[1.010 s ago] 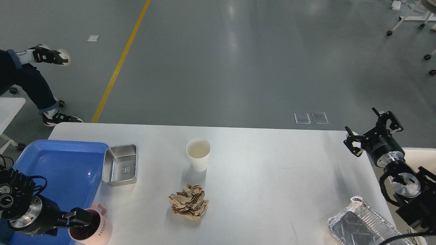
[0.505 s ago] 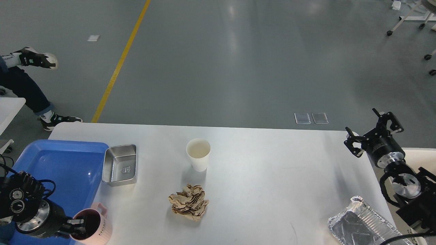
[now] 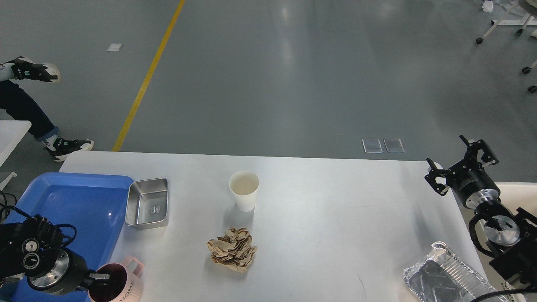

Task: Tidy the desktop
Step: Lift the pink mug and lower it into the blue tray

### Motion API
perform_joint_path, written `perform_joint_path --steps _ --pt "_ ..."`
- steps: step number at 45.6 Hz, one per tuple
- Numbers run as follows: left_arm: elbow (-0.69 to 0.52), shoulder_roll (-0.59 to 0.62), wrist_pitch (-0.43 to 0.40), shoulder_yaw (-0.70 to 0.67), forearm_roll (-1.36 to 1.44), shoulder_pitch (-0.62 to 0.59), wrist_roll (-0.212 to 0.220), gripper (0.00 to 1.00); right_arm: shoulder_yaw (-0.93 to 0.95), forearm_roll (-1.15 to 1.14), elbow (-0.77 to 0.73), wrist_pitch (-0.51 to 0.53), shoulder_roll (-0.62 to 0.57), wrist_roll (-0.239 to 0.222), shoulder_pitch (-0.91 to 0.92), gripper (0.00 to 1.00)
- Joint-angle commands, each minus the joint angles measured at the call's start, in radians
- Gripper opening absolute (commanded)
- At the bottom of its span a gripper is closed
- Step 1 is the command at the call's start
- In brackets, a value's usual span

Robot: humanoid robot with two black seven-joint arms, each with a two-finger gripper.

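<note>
The left hand (image 3: 102, 277) is clamped on the rim of the pink mug (image 3: 119, 284), just right of the blue tray (image 3: 75, 197), likely to carry it there. The right hand (image 3: 461, 167), fingers spread, hangs empty over the desk (image 3: 335, 218) well right of that tray.

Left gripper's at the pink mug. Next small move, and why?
Probably lift the pink mug and carry it left over the blue tray. The left gripper has a finger inside its rim, the mug sits on the desktop, and the tray beside it has room.
</note>
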Motion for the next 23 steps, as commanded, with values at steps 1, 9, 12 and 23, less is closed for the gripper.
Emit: perform_joint_path --steps 1,9,12,23 --pt "-0.004 0.006 -0.001 -0.033 0.031 0.0 -0.032 0.0 0.0 0.0 0.0 0.0 -0.003 0.0 -0.002 1.0" --pt "-0.031 0.086 -0.011 -0.108 0.038 -0.003 -0.125 0.0 0.0 0.0 0.0 0.0 -0.005 0.0 -0.008 1.0" --pt "-0.054 0.135 -0.015 -0.127 0.046 -0.003 -0.152 0.0 0.002 0.0 0.0 0.0 -0.005 -0.001 -0.008 1.0" --pt "-0.163 0.364 -0.018 -0.147 0.052 -0.004 -0.242 0.0 0.002 0.0 0.002 0.0 -0.005 -0.001 -0.005 1.0"
